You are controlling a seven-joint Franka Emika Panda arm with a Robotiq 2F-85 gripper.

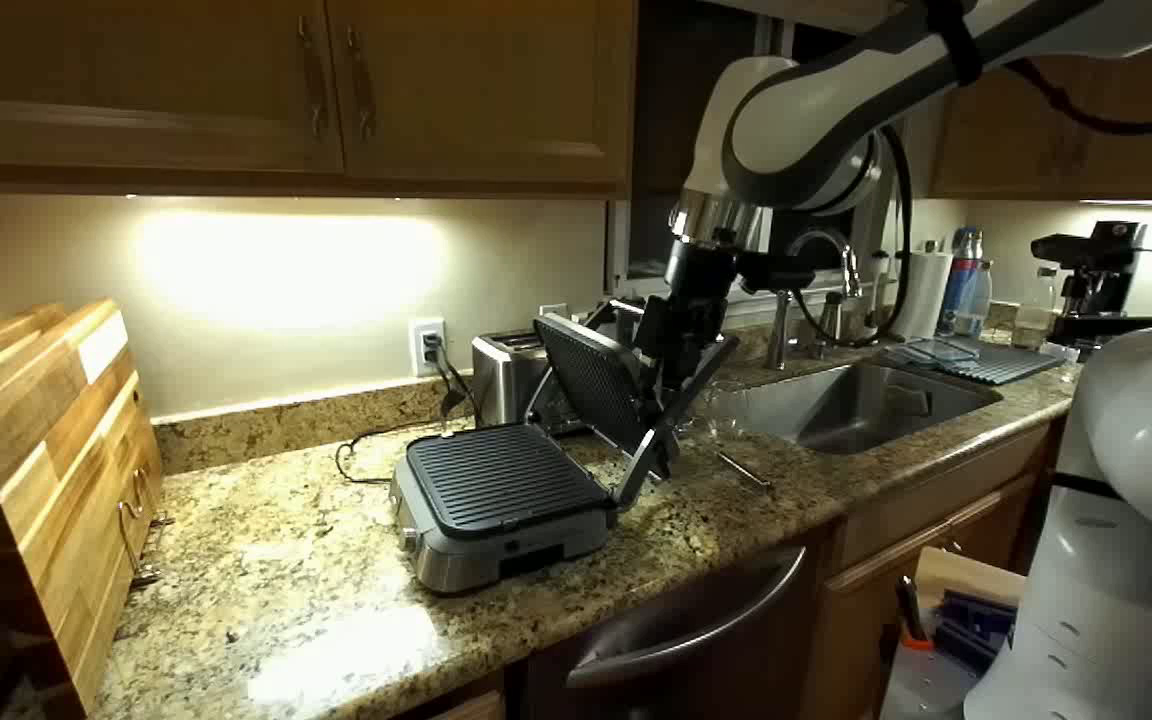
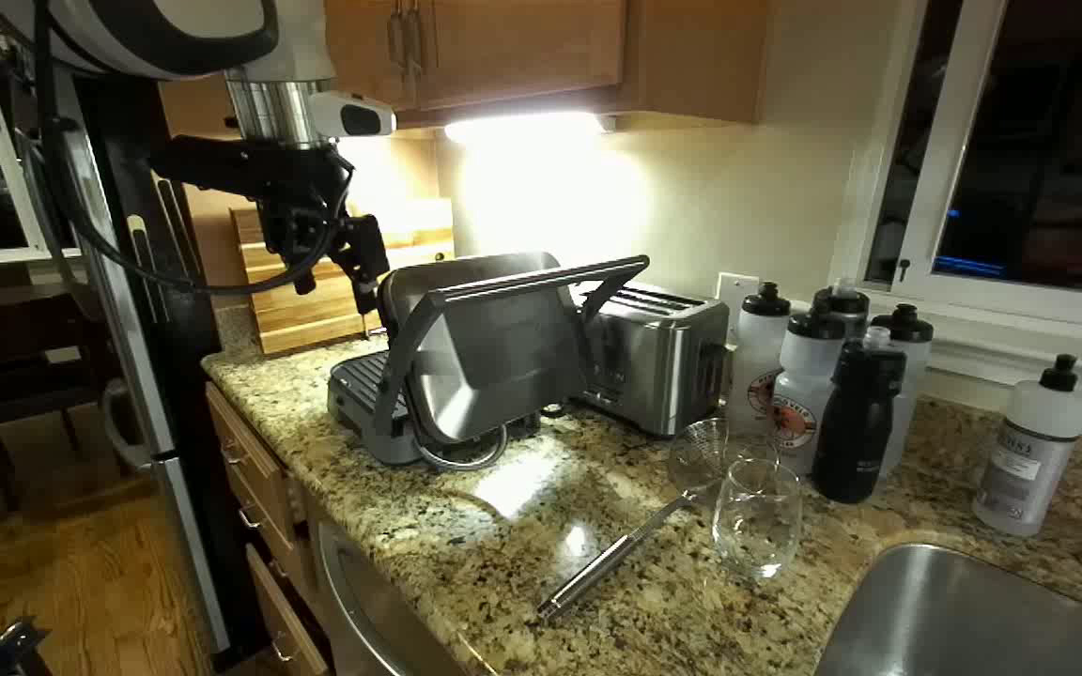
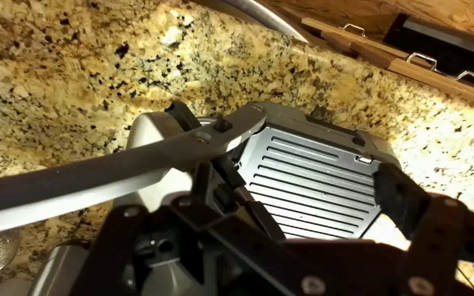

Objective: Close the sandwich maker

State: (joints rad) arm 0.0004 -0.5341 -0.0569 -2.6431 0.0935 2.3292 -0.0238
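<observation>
With fingers (image 3: 399, 199) spread wide, hangs close beside the raised lid (image 1: 586, 385); cannot tell whether touching. Has handle (image 3: 97, 174) slanting past at left in the wrist view; in an exterior view, toaster (image 1: 504, 375) on the far side, sink (image 1: 861, 408) to the right. Shows sandwich maker (image 1: 536, 470) gaping on the granite counter (image 1: 256, 545), with ribbed lower plate (image 1: 501, 478) level and lid steep above its right end.

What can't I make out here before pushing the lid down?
Whether the gripper touches the sandwich maker's lid: dark parts overlap in the wrist view; exterior views don't settle it.
Far end of the handle arm: cut off by the wrist view's left edge.
Part of the toaster: hidden by the lid in an exterior view.
Fine print on the rightmost bottle: too small in an exterior view.
</observation>
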